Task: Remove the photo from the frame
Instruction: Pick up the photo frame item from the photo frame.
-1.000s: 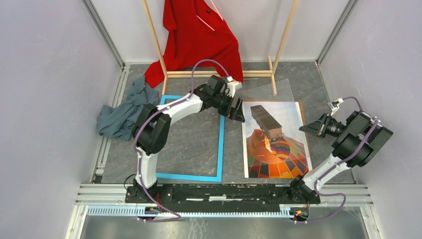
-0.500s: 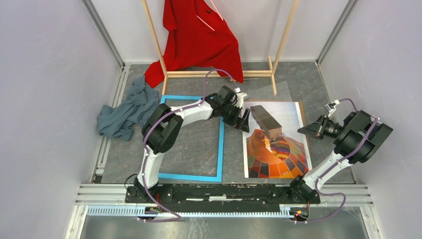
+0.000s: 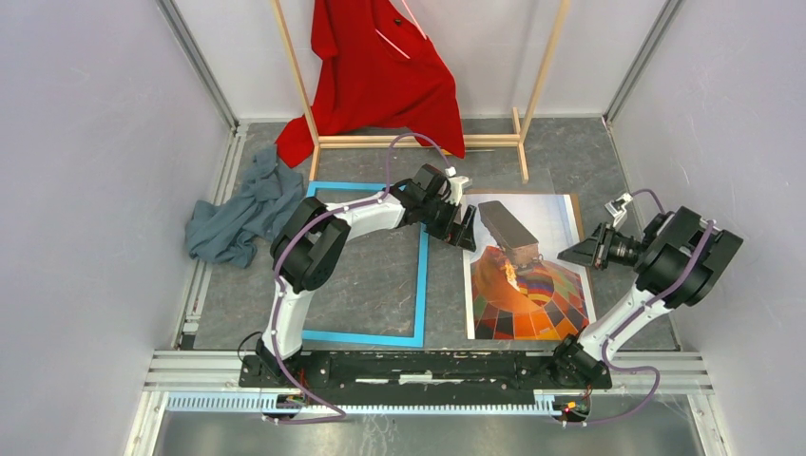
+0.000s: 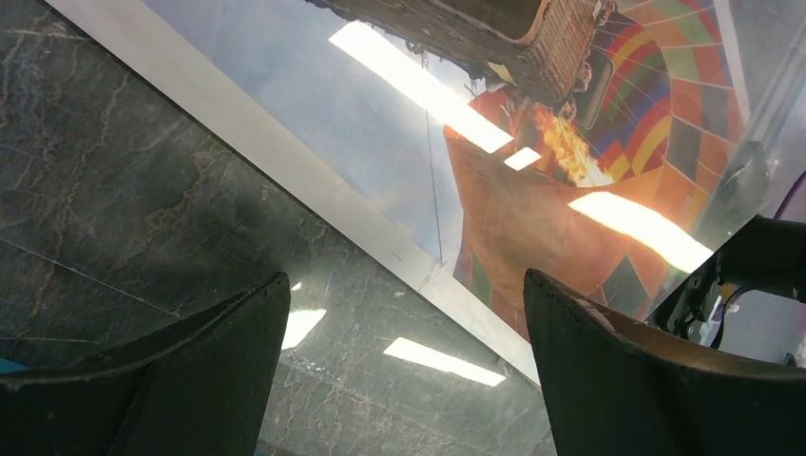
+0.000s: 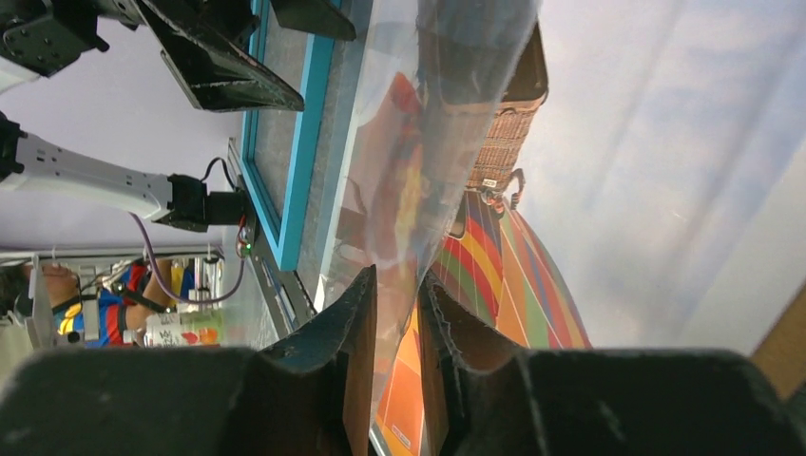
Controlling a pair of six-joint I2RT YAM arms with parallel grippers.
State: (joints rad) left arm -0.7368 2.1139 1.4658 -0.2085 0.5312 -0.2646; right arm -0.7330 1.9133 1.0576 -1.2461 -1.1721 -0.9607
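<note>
The frame lies flat on the grey table, its light blue border around an opening where the table surface shows through. The photo is out of the frame and lies face up just beside its right side, close to it but not overlapping. The print's basket end points away from the arm bases, and the striped balloon is nearer to them. A brown board shows as a thin strip past the photo's edge on the side away from the frame.

The left gripper hangs low over the narrow strip of table between the frame's right side and the photo's white margin. Its fingers are spread wide with nothing between them.

The right gripper is on the photo's side away from the frame, pointing back toward the frame. Its fingers stand a narrow gap apart, and the edge of a clear sheet runs into that gap. The sheet rises tilted over the photo. The views do not show whether the fingers press on the sheet or only flank it.

Beyond the frame's far side, a red garment hangs on a wooden rack. A grey-blue cloth lies crumpled off the frame's left far corner.
</note>
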